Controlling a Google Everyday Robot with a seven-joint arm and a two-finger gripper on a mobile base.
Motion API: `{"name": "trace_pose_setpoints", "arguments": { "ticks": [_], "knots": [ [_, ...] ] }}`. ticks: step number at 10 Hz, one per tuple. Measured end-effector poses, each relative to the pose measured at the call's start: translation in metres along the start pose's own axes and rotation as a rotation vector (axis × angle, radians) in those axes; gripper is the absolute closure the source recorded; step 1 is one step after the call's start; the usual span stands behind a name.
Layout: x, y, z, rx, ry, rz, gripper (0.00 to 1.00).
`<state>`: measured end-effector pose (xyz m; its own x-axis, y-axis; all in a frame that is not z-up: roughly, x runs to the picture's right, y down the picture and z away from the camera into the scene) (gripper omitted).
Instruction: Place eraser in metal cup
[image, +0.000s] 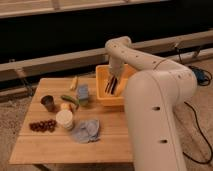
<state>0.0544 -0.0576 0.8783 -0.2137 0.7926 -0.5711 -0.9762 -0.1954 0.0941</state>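
Note:
The metal cup (48, 102) is a small dark-grey tumbler standing upright near the left edge of the wooden table (110, 145). My gripper (111, 87) hangs down into the yellow bin (102, 80) at the back of the table, far to the right of the cup. The eraser does not show plainly; it may be hidden in the bin by the gripper. The white arm (150, 100) fills the right side of the view.
A white cup (64, 119), a blue-grey block (82, 93), a green vegetable (70, 100), a banana (74, 82) and a blue-grey cloth (86, 131) lie between the metal cup and the bin; dark grapes lie in front of the cup. A dark wall and rail run behind the table.

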Motion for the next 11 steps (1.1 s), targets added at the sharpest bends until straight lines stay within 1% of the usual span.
{"name": "trace_pose_setpoints", "arguments": {
  "ticks": [1,3,4,6,8,9,11],
  "knots": [
    [0.001,0.002,-0.006,0.002,-0.012,-0.012,1.0],
    [0.005,0.007,-0.031,0.008,-0.054,-0.042,1.0],
    [0.007,0.008,-0.04,0.01,-0.07,-0.05,1.0],
    [0.013,0.012,-0.065,0.018,-0.122,-0.073,1.0],
    [0.019,0.017,-0.089,0.02,-0.164,-0.099,1.0],
    [0.027,0.023,-0.1,0.016,-0.183,-0.124,1.0],
    [0.046,0.04,-0.112,0.001,-0.2,-0.178,1.0]
  ]
}}
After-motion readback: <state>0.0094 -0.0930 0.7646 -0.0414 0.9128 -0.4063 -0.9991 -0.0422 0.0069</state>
